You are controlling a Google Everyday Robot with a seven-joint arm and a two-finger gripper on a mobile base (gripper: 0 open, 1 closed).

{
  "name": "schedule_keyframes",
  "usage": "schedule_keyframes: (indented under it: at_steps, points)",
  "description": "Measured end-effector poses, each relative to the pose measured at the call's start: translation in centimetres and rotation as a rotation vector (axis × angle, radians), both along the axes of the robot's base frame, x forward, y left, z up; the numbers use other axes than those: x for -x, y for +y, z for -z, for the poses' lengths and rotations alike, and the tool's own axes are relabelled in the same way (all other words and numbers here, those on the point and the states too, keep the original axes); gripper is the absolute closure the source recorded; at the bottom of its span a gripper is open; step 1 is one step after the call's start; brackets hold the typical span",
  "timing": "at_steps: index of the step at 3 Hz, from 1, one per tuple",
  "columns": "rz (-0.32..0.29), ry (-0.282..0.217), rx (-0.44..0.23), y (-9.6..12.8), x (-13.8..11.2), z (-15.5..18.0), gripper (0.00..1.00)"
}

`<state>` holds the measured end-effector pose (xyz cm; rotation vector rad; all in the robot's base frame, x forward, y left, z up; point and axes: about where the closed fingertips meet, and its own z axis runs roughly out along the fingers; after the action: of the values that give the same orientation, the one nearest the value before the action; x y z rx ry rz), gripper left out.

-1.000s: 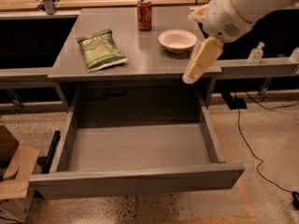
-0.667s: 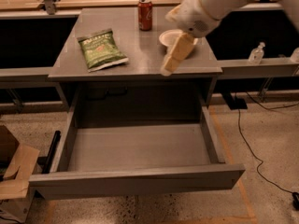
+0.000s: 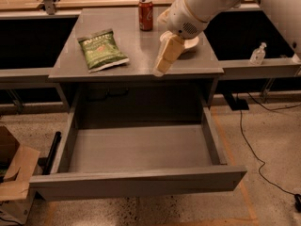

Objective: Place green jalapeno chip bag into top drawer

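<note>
The green jalapeno chip bag [image 3: 101,50] lies flat on the left part of the grey desk top [image 3: 136,55]. The top drawer [image 3: 138,149] is pulled fully out below the desk and its grey inside holds nothing. My gripper [image 3: 162,65] hangs from the white arm over the desk's front edge, right of the bag and apart from it, pointing down and left. It holds nothing that I can see.
A red soda can [image 3: 146,14] stands at the back of the desk. A white bowl [image 3: 190,41] sits partly behind my arm. A clear bottle [image 3: 258,53] stands on the right ledge. A cardboard box [image 3: 11,168] sits on the floor at left; cables [image 3: 256,140] run at right.
My arm and gripper have swung left across the desk, from its right edge past the bowl toward the middle. The bag and drawer have not moved.
</note>
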<state>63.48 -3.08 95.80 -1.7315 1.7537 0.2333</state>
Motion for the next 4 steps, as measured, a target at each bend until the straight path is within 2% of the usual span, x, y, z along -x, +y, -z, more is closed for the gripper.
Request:
schedule_keyframes:
  at_steps: [1,2,3,4]
  points:
    - [-0.010,-0.002,-0.069,1.7,-2.7,2.1,0.00]
    - [0.002,-0.002,-0.180,4.7,-7.8,5.0,0.00]
    - [0.034,0.017,-0.236,6.8,-11.0,7.2,0.00]
    - [0.041,0.067,-0.293,9.4,-13.9,10.0,0.00]
